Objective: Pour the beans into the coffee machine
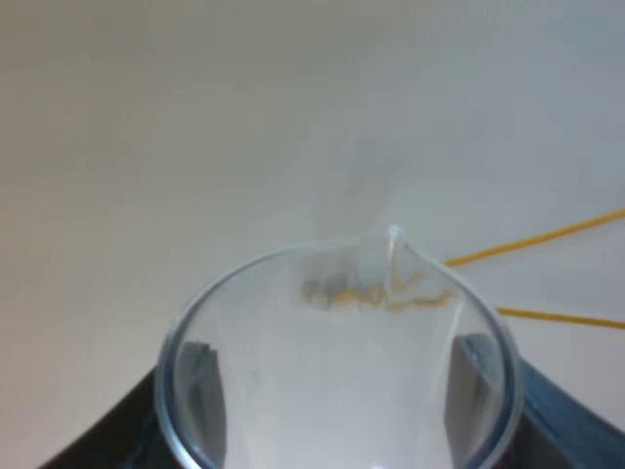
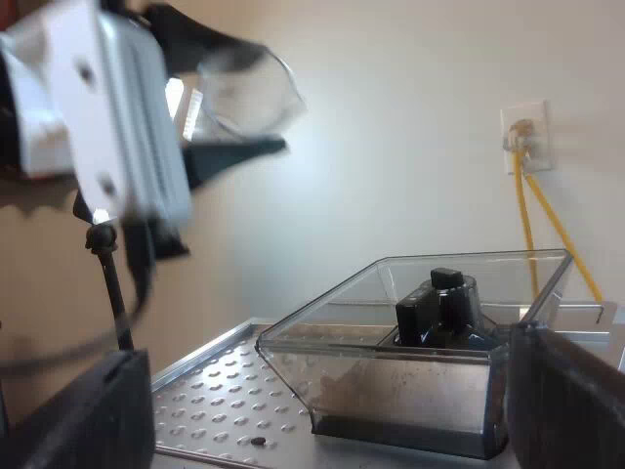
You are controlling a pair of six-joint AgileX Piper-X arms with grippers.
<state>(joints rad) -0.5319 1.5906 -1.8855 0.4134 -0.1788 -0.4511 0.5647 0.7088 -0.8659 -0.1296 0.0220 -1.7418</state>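
Observation:
My left gripper (image 1: 337, 396) is shut on the clear measuring glass (image 1: 337, 362); its dark fingers (image 1: 200, 391) show through the glass walls on both sides. I see no beans in the glass. In the right wrist view the glass (image 2: 264, 93) hangs tilted in the left gripper (image 2: 223, 98), high above the espresso machine's perforated metal top (image 2: 210, 391). The clear bean hopper (image 2: 410, 371) with a black knob (image 2: 437, 305) stands on that top and holds a brown layer of beans. My right gripper (image 2: 322, 415) is open, low near the hopper, with nothing held.
A single stray bean (image 2: 257, 441) lies on the machine's top beside the hopper. Behind the machine is a pale wall with a socket (image 2: 524, 135) and yellow cables (image 2: 532, 220) running down from it. The yellow cables (image 1: 547, 234) also cross the wall beyond the glass.

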